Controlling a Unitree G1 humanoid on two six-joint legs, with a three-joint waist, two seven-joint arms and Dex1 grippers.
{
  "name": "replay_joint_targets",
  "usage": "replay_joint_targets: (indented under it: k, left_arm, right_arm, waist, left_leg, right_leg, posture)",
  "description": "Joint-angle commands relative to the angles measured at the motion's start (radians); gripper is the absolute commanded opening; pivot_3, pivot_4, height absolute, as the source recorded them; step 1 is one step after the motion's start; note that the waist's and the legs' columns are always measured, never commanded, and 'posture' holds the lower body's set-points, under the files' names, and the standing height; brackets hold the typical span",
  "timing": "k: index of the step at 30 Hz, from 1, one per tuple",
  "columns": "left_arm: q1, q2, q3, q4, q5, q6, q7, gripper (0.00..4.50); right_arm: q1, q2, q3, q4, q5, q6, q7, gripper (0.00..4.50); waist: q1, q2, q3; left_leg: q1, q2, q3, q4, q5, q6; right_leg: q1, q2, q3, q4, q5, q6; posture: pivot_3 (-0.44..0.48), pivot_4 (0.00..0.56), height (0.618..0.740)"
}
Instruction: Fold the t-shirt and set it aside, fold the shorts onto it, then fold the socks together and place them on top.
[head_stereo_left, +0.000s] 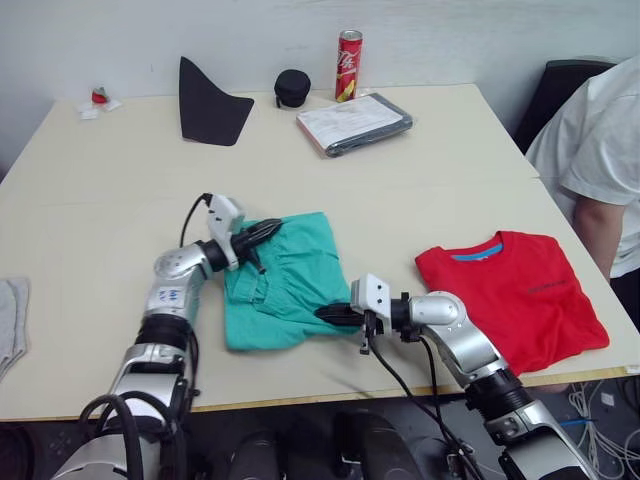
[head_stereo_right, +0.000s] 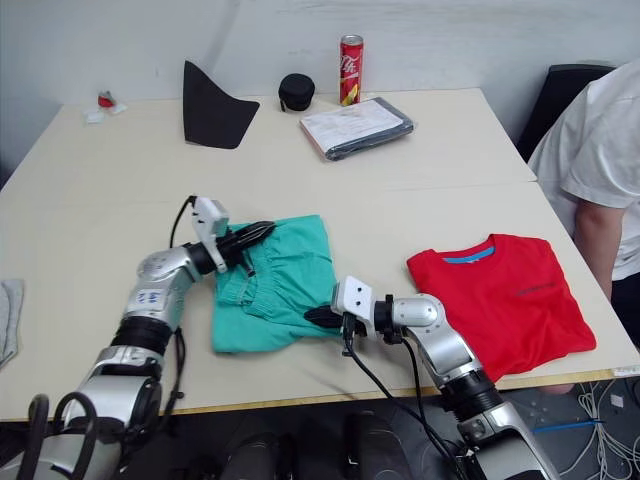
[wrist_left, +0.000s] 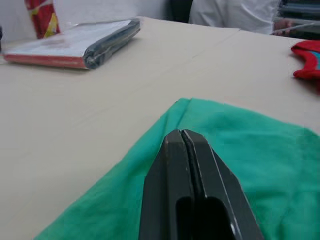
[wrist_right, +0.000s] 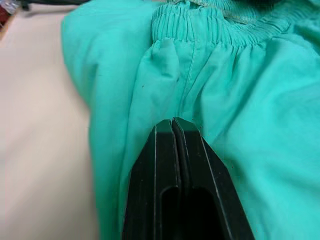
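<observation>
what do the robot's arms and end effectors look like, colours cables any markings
Both arms are silver-grey metal segments with black joints. Each wrist carries a white boxy block, and a thin black cable loops from it back along the arm. The left arm bears a small blue marking on its silver shell. The left end effector and right end effector each have two black, tapered fingers with flat inner faces.

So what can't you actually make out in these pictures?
- The socks: cut off by the left eye view's edge, so their number is unclear.
- Print on the t-shirt: too small to read.
- The person: mostly outside the frame.
- Whether the shut left claw and right claw pinch the shorts: the fingers hide it.
</observation>
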Motion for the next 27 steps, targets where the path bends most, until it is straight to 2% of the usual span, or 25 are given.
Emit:
replay_joint_targets:
  k: [1, 4, 7, 10, 13, 16, 19, 21, 24, 27]
  left_arm:
    - [0.091, 0.008, -0.024, -0.164, -0.024, 0.010, -0.074, 0.00]
    - [0.146, 0.006, -0.035, -0.185, 0.022, 0.017, -0.024, 0.00]
    - [0.205, 0.008, -0.035, -0.135, 0.084, -0.008, 0.062, 0.00]
    - [0.244, 0.011, -0.028, -0.110, 0.093, -0.024, 0.091, 0.00]
    - [0.262, 0.020, -0.023, -0.098, 0.093, -0.046, 0.097, 0.00]
    - [0.266, 0.017, 0.008, -0.108, 0.049, -0.081, 0.074, 0.00]
    - [0.259, 0.026, 0.046, -0.154, -0.017, -0.093, 0.023, 0.00]
    - [0.265, 0.047, 0.050, -0.192, -0.043, -0.083, -0.026, 0.00]
    - [0.276, 0.070, 0.048, -0.238, -0.072, -0.051, -0.087, 0.00]
    - [0.281, 0.081, 0.041, -0.247, -0.069, -0.042, -0.113, 0.00]
  right_arm:
    - [-0.115, 0.051, -0.075, 0.037, 0.049, 0.026, -0.047, 0.06]
    - [-0.192, 0.107, -0.076, 0.196, -0.031, -0.056, -0.139, 0.06]
    - [-0.274, 0.186, -0.132, 0.427, -0.062, -0.138, -0.292, 0.06]
    - [-0.317, 0.187, -0.167, 0.598, -0.105, -0.240, -0.395, 0.06]
    - [-0.309, 0.156, -0.201, 0.645, -0.098, -0.283, -0.394, 0.06]
    - [-0.263, 0.123, -0.239, 0.558, -0.038, -0.248, -0.318, 0.06]
    - [-0.191, 0.058, -0.253, 0.323, 0.085, -0.075, -0.159, 0.06]
    - [-0.169, 0.007, -0.273, 0.185, 0.186, 0.166, -0.122, 0.40]
    - [-0.182, -0.086, -0.249, 0.078, 0.274, 0.559, -0.102, 1.26]
    - [-0.239, -0.119, -0.218, 0.070, 0.326, 0.874, -0.119, 2.33]
  waist:
    - [-0.001, 0.001, 0.001]
    - [0.003, 0.000, 0.001]
    - [0.007, 0.001, 0.001]
    - [0.007, 0.001, 0.001]
    - [0.007, 0.001, 0.001]
    - [0.007, 0.001, 0.001]
    - [0.003, 0.002, 0.002]
    - [-0.006, 0.004, 0.003]
    - [-0.009, 0.005, 0.004]
    - [-0.011, 0.005, 0.004]
  left_leg:
    - [0.000, 0.000, 0.000, 0.000, 0.000, 0.000]
    - [0.000, 0.000, -0.001, 0.002, 0.000, 0.000]
    - [0.000, 0.000, -0.001, 0.001, 0.000, 0.000]
    - [0.000, 0.000, 0.000, 0.001, 0.000, 0.001]
    - [0.002, -0.001, 0.000, 0.001, 0.000, 0.001]
    - [0.002, -0.001, 0.000, 0.001, 0.000, 0.002]
    - [0.002, -0.001, 0.000, -0.001, 0.000, 0.001]
    - [0.001, 0.000, 0.000, -0.002, 0.000, 0.001]
    - [0.000, 0.000, -0.001, -0.001, 0.000, 0.001]
    - [0.000, 0.000, -0.002, -0.001, 0.000, 0.001]
  right_leg:
    - [0.000, 0.000, 0.001, 0.000, 0.000, 0.000]
    - [0.000, 0.000, 0.000, 0.001, 0.000, 0.000]
    - [0.001, 0.000, 0.000, 0.001, 0.000, 0.000]
    - [0.000, -0.001, 0.000, 0.001, 0.000, 0.000]
    - [0.002, -0.003, 0.001, 0.001, 0.000, 0.000]
    - [0.003, -0.003, 0.000, 0.001, 0.000, 0.000]
    - [0.002, -0.002, 0.000, 0.001, 0.000, 0.000]
    - [0.001, -0.002, 0.000, 0.001, 0.000, 0.000]
    - [0.000, -0.002, 0.000, 0.001, 0.000, 0.000]
    - [0.000, -0.002, -0.001, 0.000, 0.000, -0.001]
  posture:
    - [0.000, 0.150, 0.740]
    - [0.000, 0.150, 0.740]
    - [0.000, 0.150, 0.740]
    - [0.000, 0.150, 0.740]
    - [0.000, 0.150, 0.740]
    - [0.000, 0.150, 0.740]
    - [0.000, 0.150, 0.740]
    - [0.000, 0.150, 0.740]
    - [0.000, 0.150, 0.740]
    - [0.000, 0.150, 0.740]
